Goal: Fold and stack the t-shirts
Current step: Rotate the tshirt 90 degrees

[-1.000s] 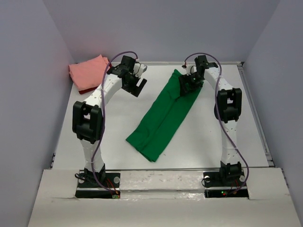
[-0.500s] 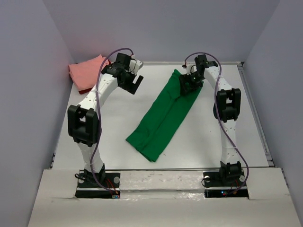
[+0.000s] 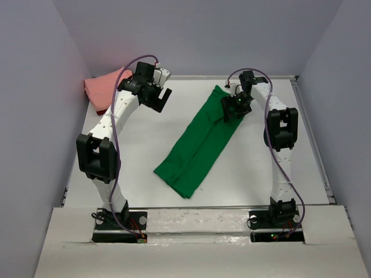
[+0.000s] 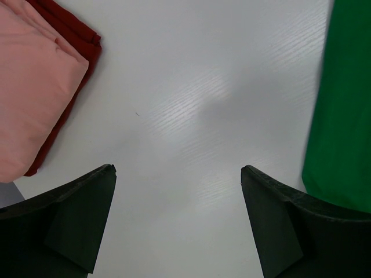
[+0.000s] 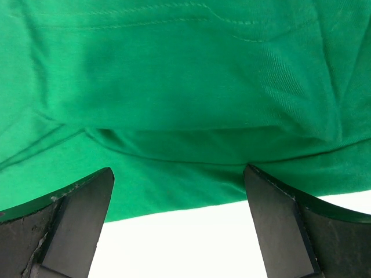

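Top view: green tee (image 3: 200, 145) is folded lengthwise into a long strip. It lies diagonally on the bench (image 3: 139, 156), from the far right down to near centre. Pink tee (image 3: 104, 87) is folded in the far-left corner, on top of the dark red tee (image 3: 100, 110); only a sliver of red shows at the near edge. Left tool (image 3: 164, 99) is above bare bench between that stack and the green strip, jaws spread, nothing in them. Right tool (image 3: 230, 110) is over the far end of the green tee. Can't tell its jaw state from this view.

Left wrist: left tool (image 4: 178, 169) is wide apart with only white bench (image 4: 191, 87) between the jaws. Pink tee (image 4: 29, 87) is at the left edge, with the dark red tee (image 4: 72, 26) showing around its border underneath. Green tee (image 4: 342, 104) runs down the right edge. The jaws touch neither.

Right wrist: right tool (image 5: 178, 171) is spread, gripping nothing. Green tee (image 5: 174, 75) fills most of the frame, with a soft fold across the middle and a stitched hem line near the top. Its edge lies between the jaws, with bare bench (image 5: 191, 243) below it. Can't tell whether the tips touch the cloth.
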